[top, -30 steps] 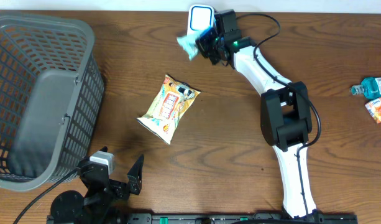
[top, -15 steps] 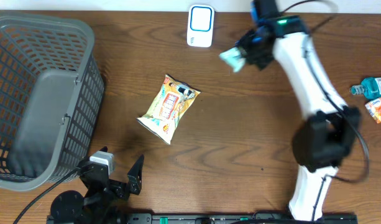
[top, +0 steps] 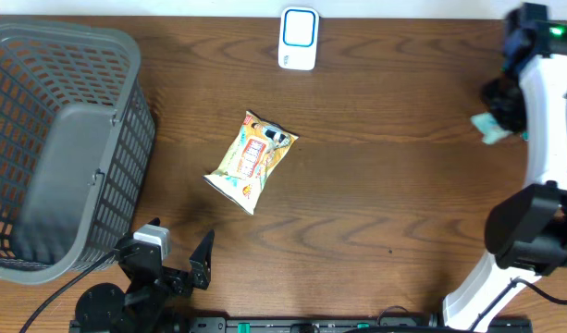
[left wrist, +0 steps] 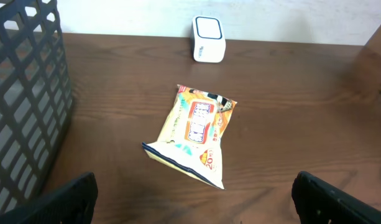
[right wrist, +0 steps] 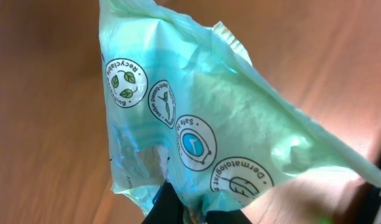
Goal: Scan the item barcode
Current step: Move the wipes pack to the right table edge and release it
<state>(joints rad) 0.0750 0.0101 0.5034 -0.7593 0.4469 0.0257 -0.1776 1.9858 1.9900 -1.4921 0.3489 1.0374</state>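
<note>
The right end effector [right wrist: 193, 211], clamped shut on the green packet [top: 491, 127], has swung from the scanner [top: 299, 38] to the far right edge of the counter [top: 375, 194], so that item's scan looks done. The right arm reaches far along that edge. The left end effector [top: 177, 252] sits wide open and empty, near left.

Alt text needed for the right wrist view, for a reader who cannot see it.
The right end effector, shut, pinches the lower edge of a pale green packet printed with round seals, which fills most of the frame. A blurred brown wooden table lies behind it.
</note>
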